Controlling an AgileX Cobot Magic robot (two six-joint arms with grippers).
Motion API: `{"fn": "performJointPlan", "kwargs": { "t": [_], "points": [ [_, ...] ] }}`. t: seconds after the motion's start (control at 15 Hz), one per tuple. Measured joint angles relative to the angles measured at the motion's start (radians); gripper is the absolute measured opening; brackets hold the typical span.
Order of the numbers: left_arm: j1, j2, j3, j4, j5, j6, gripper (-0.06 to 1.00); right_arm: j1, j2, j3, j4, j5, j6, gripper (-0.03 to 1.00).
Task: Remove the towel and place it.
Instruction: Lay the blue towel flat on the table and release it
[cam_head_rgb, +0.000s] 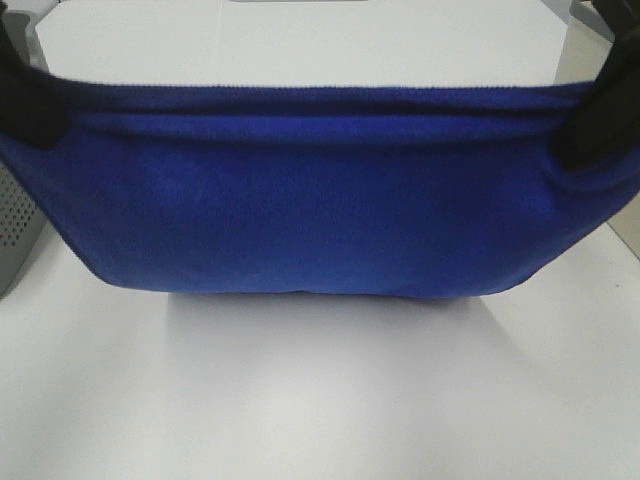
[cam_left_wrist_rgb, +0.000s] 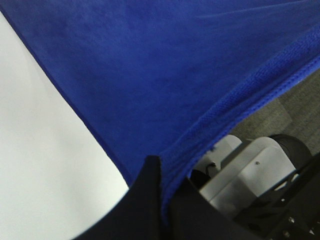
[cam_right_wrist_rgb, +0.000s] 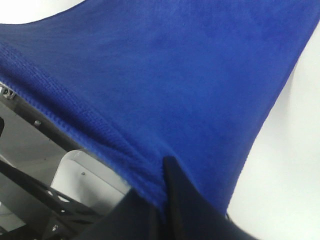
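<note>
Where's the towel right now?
In the exterior high view the towel is stretched across the middle over the white table, pinched at its upper ends by the left gripper and the right gripper.

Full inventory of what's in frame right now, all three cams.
towel: 1, royal blue, held up and stretched between both arms over the table
table: 1, white, under and behind the towel
perforated box: 1, grey, left edge of the high view, mostly cut off, partly behind the towel
floor: grey carpet, seen past the towel's edge in the left wrist view
left fingers: 1 pair, black, shut on the towel's upper left end
right fingers: 1 pair, black, shut on the towel's upper right end
</note>
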Motion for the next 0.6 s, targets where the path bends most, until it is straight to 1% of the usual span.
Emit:
{"fn": "performJointPlan", "kwargs": {
  "t": [0.07,0.13,0.2,0.4,0.6],
  "points": [
    [0.000,0.000,0.000,0.000,0.000,0.000,0.00,0.000,0.000,0.000,0.000,0.000,0.000,0.02],
    [0.000,-0.026,0.059,-0.018,-0.001,0.003,0.00,0.000,-0.024,0.053,0.010,0.000,0.000,0.02],
    [0.000,-0.074,0.165,-0.040,-0.003,0.003,0.00,0.000,-0.063,0.135,0.033,-0.001,0.000,0.02],
    [0.000,-0.132,0.274,-0.068,-0.004,-0.002,0.00,0.000,-0.098,0.239,0.063,-0.001,0.000,0.02],
    [0.000,-0.157,0.418,-0.131,-0.005,-0.001,0.00,0.000,-0.104,0.343,0.080,0.003,0.000,0.02]
  ]
}}
